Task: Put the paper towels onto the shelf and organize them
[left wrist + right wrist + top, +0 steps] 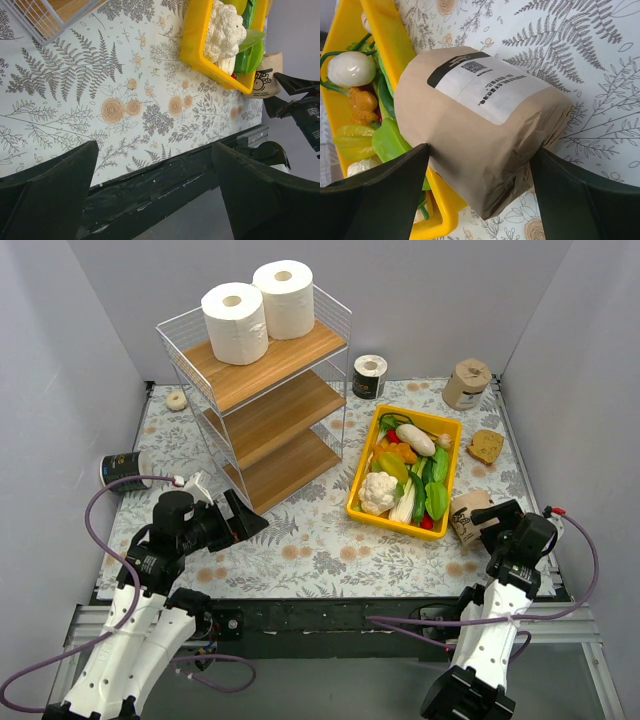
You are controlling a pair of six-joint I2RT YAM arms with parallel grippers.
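While the left gripper (248, 522) is held above the near left of the fern-and-flower printed tablecloth (320, 545) with its jaws spread wide and nothing between them, the right gripper (480, 150) is set astride a tan paper-wrapped roll of paper towel with a white printed label (485, 115). This roll is laid on its side on the cloth, against the near right corner of a yellow plastic bin (362, 465) filled with toy vegetables. One black finger is seen at each side of the roll, right at the wrapper. Whether the roll is actually squeezed cannot be told.

Beyond the left arm, a black-wrapped roll (125, 470) is found lying on its side at the left edge of the cloth, near the wall. A small brown bread-like slice (486, 446) is seen just right of the bin.

Further back, left of the bin, the tall white wire shelf with three light-brown wooden boards (290, 352) is stood at an angle. Two large plain white rolls (235, 322) (285, 298) are set upright on its top board, touching each other. The two lower boards are seen bare.

Along the far edge, a second black-wrapped roll (369, 377) is stood upright just right of the shelf, and a second tan-wrapped roll (466, 383) is stood further right. A tiny beige ring (177, 399) is laid at the far left, behind the shelf.
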